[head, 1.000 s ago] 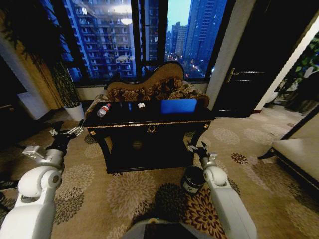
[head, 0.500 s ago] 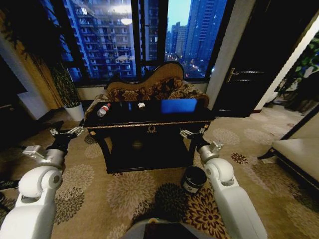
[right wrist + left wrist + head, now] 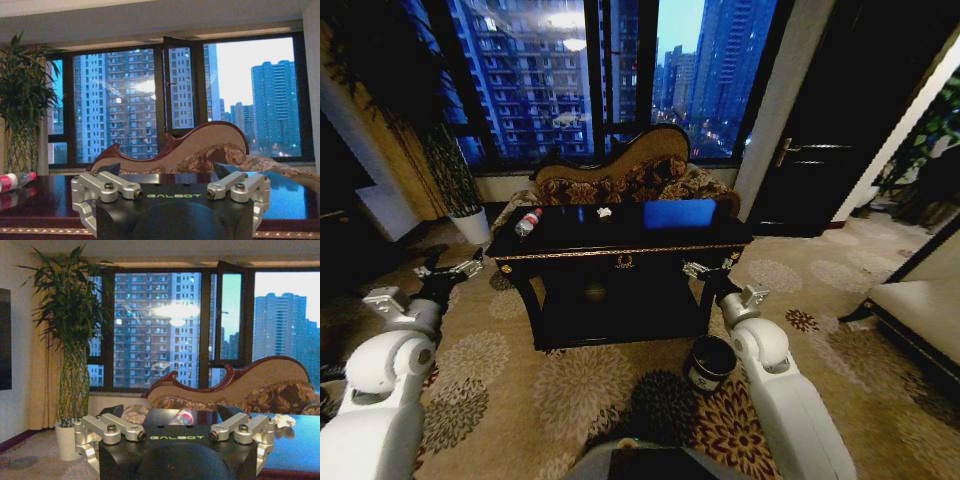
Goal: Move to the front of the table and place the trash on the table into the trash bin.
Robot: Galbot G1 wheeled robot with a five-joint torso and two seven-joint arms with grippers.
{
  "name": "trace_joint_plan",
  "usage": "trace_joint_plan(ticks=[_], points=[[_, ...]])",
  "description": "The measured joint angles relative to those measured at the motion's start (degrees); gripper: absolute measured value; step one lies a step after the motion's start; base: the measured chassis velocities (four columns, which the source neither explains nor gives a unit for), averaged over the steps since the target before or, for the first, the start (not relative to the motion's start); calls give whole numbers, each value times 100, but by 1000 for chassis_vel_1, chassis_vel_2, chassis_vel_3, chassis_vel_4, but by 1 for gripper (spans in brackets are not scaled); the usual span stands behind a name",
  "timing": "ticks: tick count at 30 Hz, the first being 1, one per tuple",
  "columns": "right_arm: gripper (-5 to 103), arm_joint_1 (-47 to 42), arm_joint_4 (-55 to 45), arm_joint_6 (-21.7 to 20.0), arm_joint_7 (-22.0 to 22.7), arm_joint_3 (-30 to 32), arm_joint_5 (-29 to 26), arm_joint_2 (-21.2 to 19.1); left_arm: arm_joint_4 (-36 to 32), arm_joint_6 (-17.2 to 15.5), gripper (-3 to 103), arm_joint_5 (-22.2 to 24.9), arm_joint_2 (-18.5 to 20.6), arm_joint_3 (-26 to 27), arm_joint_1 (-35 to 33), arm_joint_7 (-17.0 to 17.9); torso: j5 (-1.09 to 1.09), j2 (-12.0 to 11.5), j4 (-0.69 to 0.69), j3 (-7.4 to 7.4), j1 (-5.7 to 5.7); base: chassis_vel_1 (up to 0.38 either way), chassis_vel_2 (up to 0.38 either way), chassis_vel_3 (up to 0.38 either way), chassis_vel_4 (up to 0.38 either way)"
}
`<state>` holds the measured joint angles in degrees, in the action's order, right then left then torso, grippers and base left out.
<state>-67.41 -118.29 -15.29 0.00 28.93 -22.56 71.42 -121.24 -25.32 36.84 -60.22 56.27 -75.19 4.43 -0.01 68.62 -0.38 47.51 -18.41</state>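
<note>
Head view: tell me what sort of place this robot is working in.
Probably an upscale high-rise hotel suite or living room: an ornate curved-back sofa stands behind the glossy black table with gold trim, on patterned floral carpet, before tall windows overlooking city towers at dusk.

Upscale lounge or hotel suite: floral patterned carpet (image 3: 570,390), curved-back sofa (image 3: 620,175), glossy black table (image 3: 620,250) with gold trim, tall potted plant (image 3: 72,340), high-rise window view (image 3: 590,70).
</note>
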Motion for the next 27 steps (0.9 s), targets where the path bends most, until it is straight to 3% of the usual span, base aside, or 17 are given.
trace_joint_plan(ticks=[27], points=[[100,-51,7,13,0,-20,43,-12,-29,2,100,-51,-90,-103,-22,-28,1,-1,1,0,-2,-160,165,166,-159]])
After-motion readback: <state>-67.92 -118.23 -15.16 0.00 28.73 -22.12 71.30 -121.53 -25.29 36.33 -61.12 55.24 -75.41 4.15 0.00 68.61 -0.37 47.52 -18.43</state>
